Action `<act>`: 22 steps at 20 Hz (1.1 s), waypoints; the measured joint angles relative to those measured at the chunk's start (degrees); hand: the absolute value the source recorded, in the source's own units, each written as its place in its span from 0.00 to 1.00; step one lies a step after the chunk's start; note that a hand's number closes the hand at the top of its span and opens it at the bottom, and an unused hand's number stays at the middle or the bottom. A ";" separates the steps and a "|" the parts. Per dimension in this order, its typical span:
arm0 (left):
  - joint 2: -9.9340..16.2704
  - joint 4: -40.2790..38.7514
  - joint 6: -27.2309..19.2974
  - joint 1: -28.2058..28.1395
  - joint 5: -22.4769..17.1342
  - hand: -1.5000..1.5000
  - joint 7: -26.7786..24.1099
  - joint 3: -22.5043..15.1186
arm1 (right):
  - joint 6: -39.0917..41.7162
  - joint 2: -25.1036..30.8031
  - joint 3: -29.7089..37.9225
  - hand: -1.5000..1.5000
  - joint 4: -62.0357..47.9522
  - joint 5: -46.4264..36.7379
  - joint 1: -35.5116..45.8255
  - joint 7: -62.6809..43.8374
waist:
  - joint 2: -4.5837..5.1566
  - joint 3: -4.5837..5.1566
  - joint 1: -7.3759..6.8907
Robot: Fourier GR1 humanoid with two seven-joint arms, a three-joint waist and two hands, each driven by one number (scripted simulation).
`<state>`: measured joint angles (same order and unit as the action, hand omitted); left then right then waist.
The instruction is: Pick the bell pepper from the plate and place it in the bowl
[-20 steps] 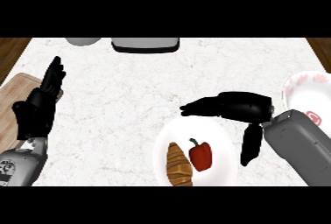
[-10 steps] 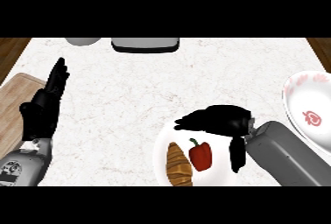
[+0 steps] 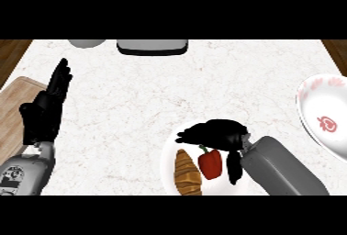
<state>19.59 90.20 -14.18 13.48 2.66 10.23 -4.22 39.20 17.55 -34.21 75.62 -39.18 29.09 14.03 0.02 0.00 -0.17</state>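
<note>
With the right hand (image 3: 215, 134) curled above the far end of the bell pepper (image 3: 209, 163) but not yet pinching it, on the plate (image 3: 170, 158) beside the croissant (image 3: 187, 173), a misaligned closure could nudge the pepper sideways against the pastry.

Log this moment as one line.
phase: reaching | right hand: over pepper on plate, no grasp | left hand: resting | bowl: waiting

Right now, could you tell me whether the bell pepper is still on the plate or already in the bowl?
On the plate. The red bell pepper lies beside the croissant, with the right hand just above it; the bowl holds nothing.
</note>
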 measured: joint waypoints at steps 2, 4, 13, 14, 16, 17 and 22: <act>-0.60 0.62 0.30 -0.42 0.75 0.50 0.18 0.40 | 0.26 -0.74 0.75 0.00 -0.80 -1.36 -0.36 1.02 | -0.01 0.00 -0.02; -1.14 1.83 0.76 -0.97 1.47 0.50 0.75 0.52 | -0.57 -1.52 0.73 0.00 -2.41 -3.39 -0.92 2.68 | -0.01 0.00 -0.07; -2.15 1.99 3.62 -1.08 2.01 0.50 0.67 2.95 | -7.64 -4.56 0.03 1.00 -7.21 -11.81 -0.63 9.98 | -0.32 0.06 -0.15; -2.51 2.37 3.61 -1.16 2.40 0.50 0.92 3.02 | -8.22 -5.02 0.37 1.00 -7.49 -12.62 -0.55 10.65 | -0.34 0.06 -0.13; -2.70 1.61 4.09 -0.40 2.58 0.50 0.75 3.77 | -10.02 -5.52 1.05 1.00 -8.79 -13.64 -0.61 13.09 | -0.42 0.03 -0.13; -2.64 2.71 4.34 -0.83 2.68 0.50 1.27 4.03 | -10.09 -5.84 1.24 1.00 -8.34 -14.11 -1.07 13.24 | -0.44 0.03 -0.12; -4.29 2.30 4.39 -1.89 4.31 0.50 -0.15 4.04 | -10.41 -7.33 2.74 1.00 -8.19 -15.44 -2.32 15.64 | -0.36 0.03 -0.02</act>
<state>15.30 92.50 -9.79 11.59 6.97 10.07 -0.18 28.79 10.22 -31.47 67.43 -54.62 26.77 29.67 -0.34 0.02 -0.19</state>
